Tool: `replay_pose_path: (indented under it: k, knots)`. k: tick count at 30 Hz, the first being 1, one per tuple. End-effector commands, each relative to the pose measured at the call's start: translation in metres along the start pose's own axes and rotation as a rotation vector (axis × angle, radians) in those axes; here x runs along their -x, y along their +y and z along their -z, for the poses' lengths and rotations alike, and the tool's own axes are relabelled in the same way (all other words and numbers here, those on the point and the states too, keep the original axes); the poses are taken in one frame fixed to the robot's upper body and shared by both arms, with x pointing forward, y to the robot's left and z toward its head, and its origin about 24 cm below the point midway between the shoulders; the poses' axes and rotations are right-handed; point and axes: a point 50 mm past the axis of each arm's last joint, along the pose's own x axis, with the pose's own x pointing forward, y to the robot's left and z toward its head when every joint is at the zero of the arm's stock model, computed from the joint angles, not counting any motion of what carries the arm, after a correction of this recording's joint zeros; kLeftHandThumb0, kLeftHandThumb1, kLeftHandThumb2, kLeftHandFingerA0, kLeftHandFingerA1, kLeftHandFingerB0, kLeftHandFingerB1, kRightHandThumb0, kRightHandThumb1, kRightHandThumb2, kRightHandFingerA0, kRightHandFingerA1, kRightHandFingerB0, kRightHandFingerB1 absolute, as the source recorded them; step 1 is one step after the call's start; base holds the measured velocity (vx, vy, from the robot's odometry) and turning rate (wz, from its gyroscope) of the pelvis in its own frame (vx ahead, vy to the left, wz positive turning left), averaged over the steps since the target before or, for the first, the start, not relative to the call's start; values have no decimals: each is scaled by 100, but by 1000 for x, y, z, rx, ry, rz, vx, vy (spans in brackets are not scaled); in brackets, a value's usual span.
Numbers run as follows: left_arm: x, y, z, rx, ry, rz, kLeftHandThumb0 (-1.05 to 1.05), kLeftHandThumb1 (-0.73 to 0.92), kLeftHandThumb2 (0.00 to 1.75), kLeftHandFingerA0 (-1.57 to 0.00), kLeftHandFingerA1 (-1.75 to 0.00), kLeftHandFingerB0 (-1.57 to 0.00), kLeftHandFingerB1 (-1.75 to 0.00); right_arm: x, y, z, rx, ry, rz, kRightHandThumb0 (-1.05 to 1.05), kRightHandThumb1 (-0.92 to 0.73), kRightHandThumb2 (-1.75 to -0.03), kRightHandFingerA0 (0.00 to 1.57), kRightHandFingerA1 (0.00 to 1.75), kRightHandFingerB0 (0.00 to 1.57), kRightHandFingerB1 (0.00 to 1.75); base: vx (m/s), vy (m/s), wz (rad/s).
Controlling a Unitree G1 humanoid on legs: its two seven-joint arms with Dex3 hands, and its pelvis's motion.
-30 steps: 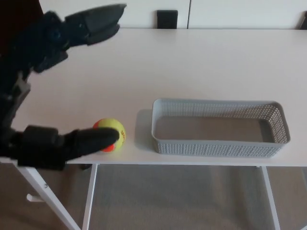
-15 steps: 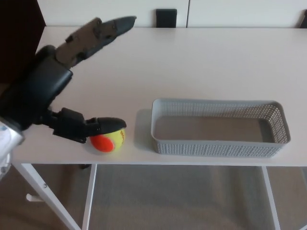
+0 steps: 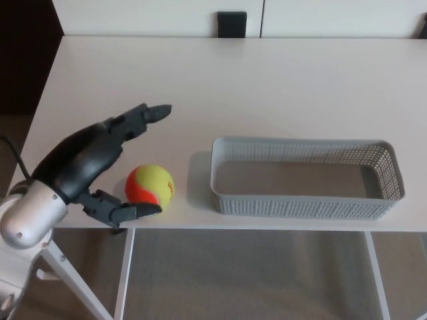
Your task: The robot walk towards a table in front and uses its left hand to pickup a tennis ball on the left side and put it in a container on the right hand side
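Sitting on the table (image 3: 267,87), the ball (image 3: 150,186) is just beside the basket (image 3: 303,179). The left hand (image 3: 100,167) is spread around it.

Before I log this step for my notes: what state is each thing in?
tennis ball: resting on the table, not lifted.
left hand: open, spread around the ball's left side.
container: upright, empty.
right hand: not in view.
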Motion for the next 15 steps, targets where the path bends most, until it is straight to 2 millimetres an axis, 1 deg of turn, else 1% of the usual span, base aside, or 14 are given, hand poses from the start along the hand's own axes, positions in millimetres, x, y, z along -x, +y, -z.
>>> replay_pose_path:
  k: [1,2,3,4,9,15]
  knots:
    - [-1,-8,16,-63,82,-53,-52,36,65,-7,-35,-11,-28,2,-5,0,22,21,8,-26,-61,-58,70,50,54,43,0,0,0]
    - [-2,-8,17,-63,83,-54,-52,36,65,-7,-35,-11,-28,2,-5,0,21,21,7,-26,-61,-58,70,50,54,43,0,0,0]
    - [-2,-11,19,-60,90,-54,-53,37,55,-11,-33,-14,-28,1,-5,0,27,22,10,-27,-60,-58,70,50,54,43,0,0,0]
    - [-3,-14,21,-73,106,-46,-29,16,78,-2,-49,0,-47,2,-4,-1,29,23,11,-26,-61,-58,70,50,53,43,0,0,0]
    - [-3,-22,24,-65,118,-37,-28,17,78,-2,-49,0,-47,2,-3,-1,35,19,2,-25,-61,-58,70,50,52,43,0,0,0]
    - [-4,-27,23,-44,102,-47,-27,17,78,-1,-49,0,-47,1,-2,-4,33,9,3,-26,-61,-58,70,50,53,43,0,0,0]
